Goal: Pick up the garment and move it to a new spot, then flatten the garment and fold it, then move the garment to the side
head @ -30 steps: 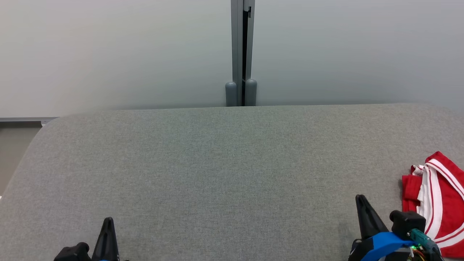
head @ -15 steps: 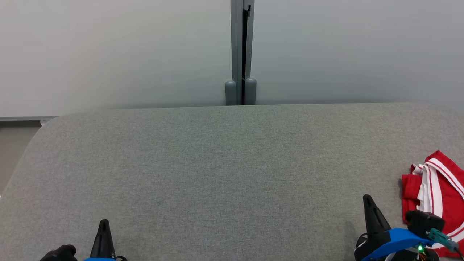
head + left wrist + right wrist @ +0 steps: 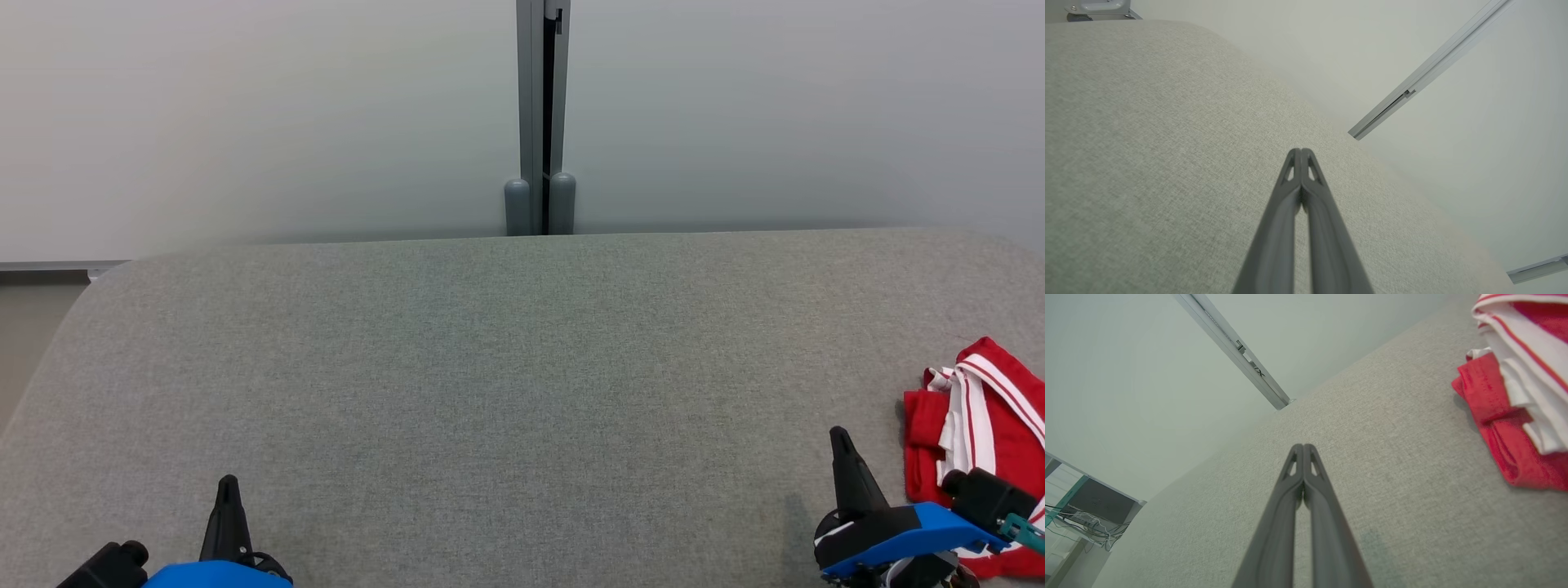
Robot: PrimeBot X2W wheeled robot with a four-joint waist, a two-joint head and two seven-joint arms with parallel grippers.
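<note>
At the lower left of the head view, the left fingers (image 3: 227, 483) are pointing up over the grey bench (image 3: 522, 367). There are two of them, and they are pressing tight together with no gap at the tips and holding nothing. In the left wrist view the left fingers (image 3: 1301, 152) are making one closed point over the plain grey cloth. They are not touching the bench. In the middle, behind the bench, one grey post (image 3: 539, 106) is standing up between two pale wall panels. Two small round grey caps (image 3: 518, 208) are sitting side by side at its foot. At the lower right, the right fingers (image 3: 838, 434) are pointing up too. Again there are two of them, shut tight together and gripping nothing, and in the right wrist view the right fingers (image 3: 1303, 447) are closing to one point in the same way. One garment (image 3: 992, 400), red with white stripes, is lying bunched up on the bench at the far right edge. It is near the right fingers, on their right side, and apart from their tips. In the right wrist view the garment (image 3: 1502, 445) is sitting by the top right corner, with its folds piling on each other.
</note>
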